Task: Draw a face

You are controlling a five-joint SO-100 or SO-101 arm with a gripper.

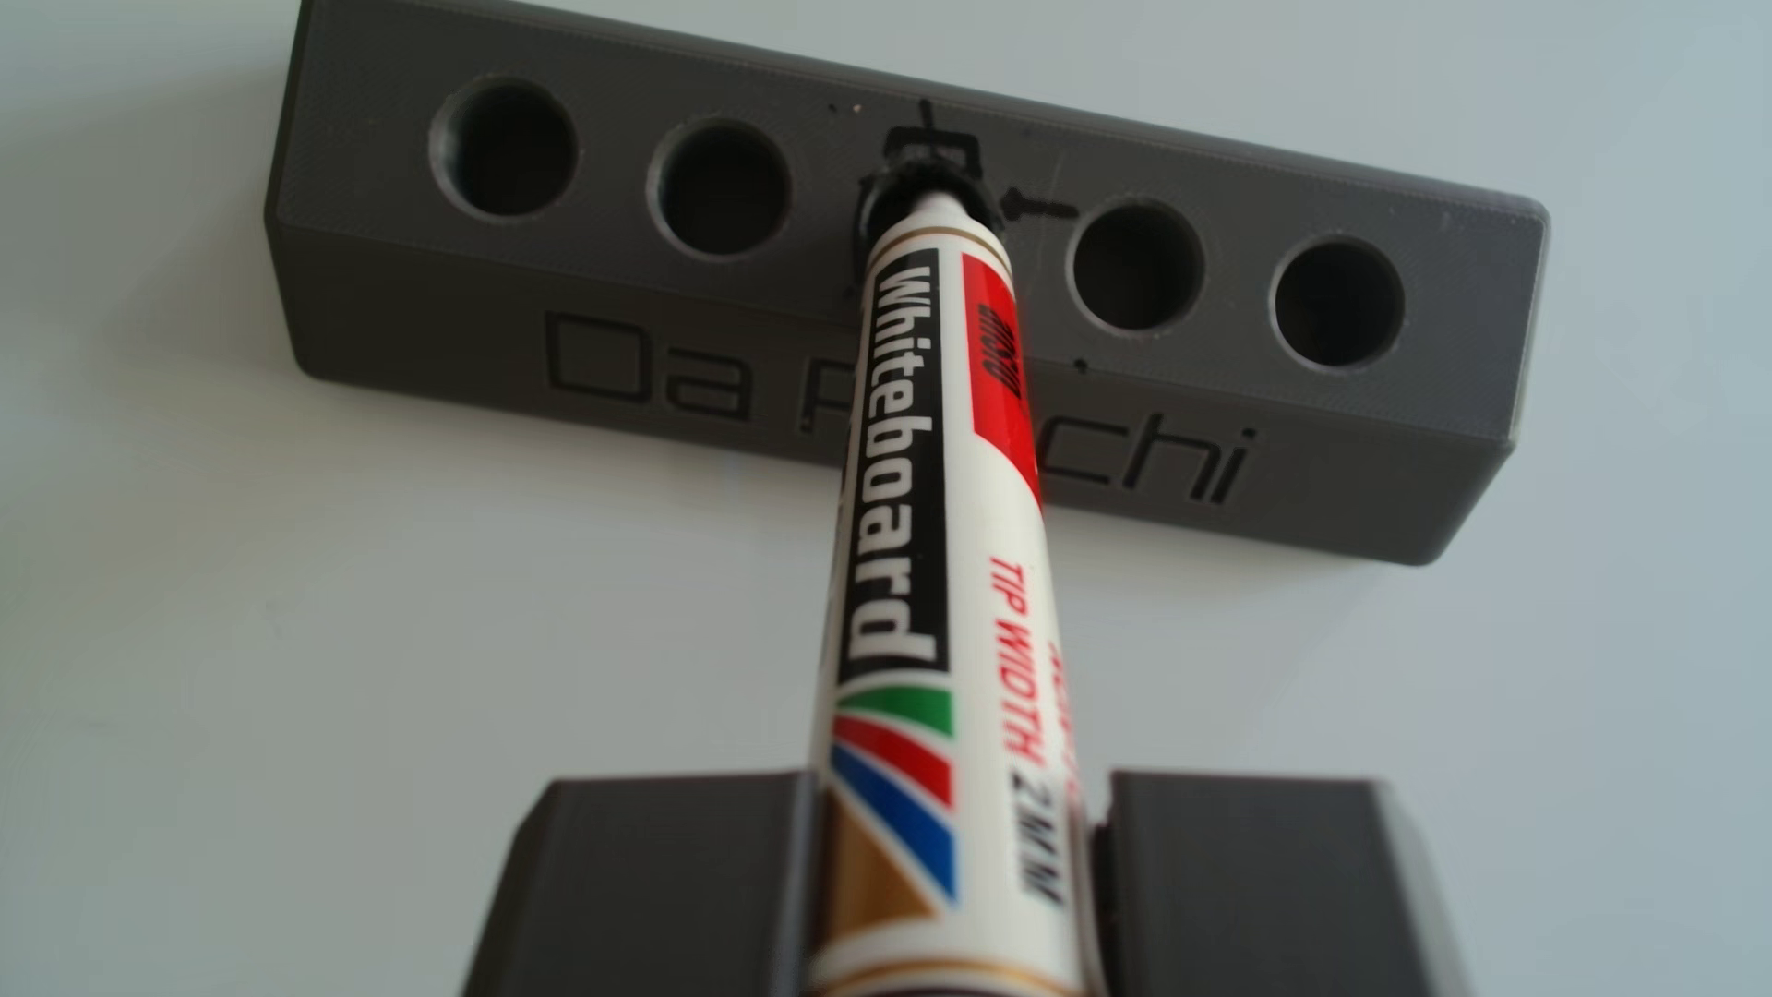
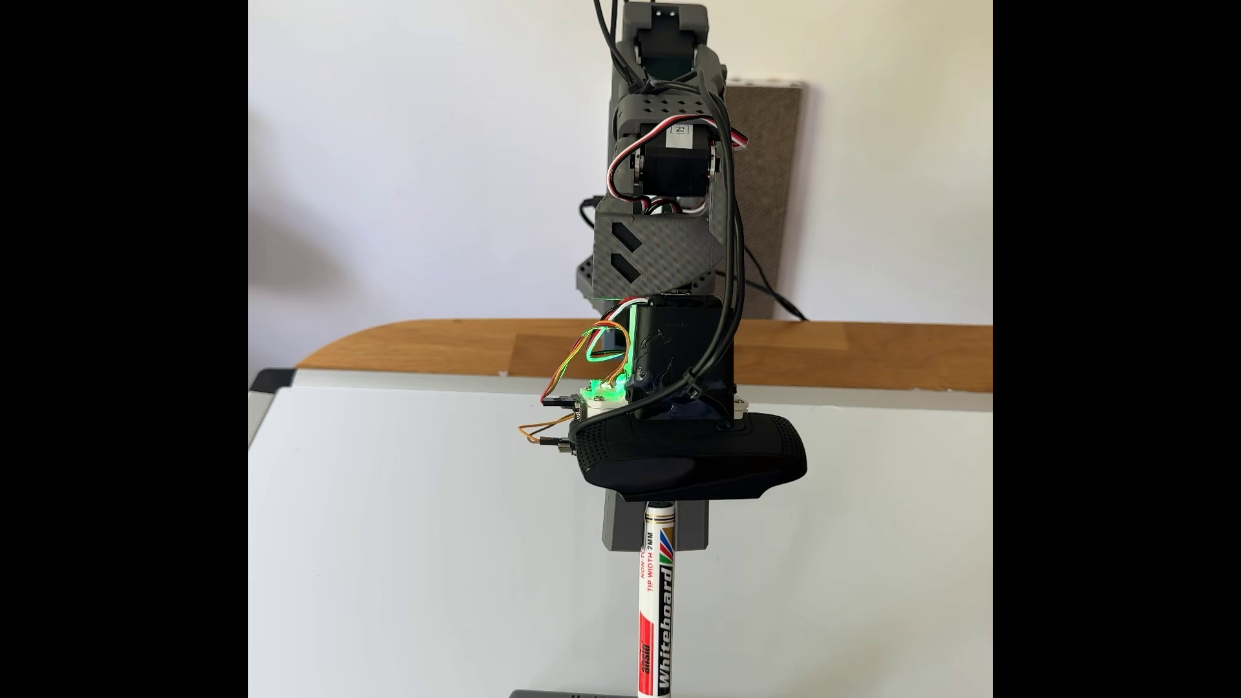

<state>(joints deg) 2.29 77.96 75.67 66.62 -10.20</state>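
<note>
- Marker (image 1: 944,594), white with "Whiteboard" printed along it, is pinched between the two grey fingers of the gripper (image 1: 954,882), one finger on each side of the barrel.
- Its far end sits in the middle hole of a grey block (image 1: 1419,479), black ink smeared round that hole.
- Four other holes in the block hold nothing.
- The block lies on a whiteboard (image 2: 403,537).
- In the fixed view, a black camera (image 2: 692,463) is mounted just above the gripper (image 2: 655,530).
</note>
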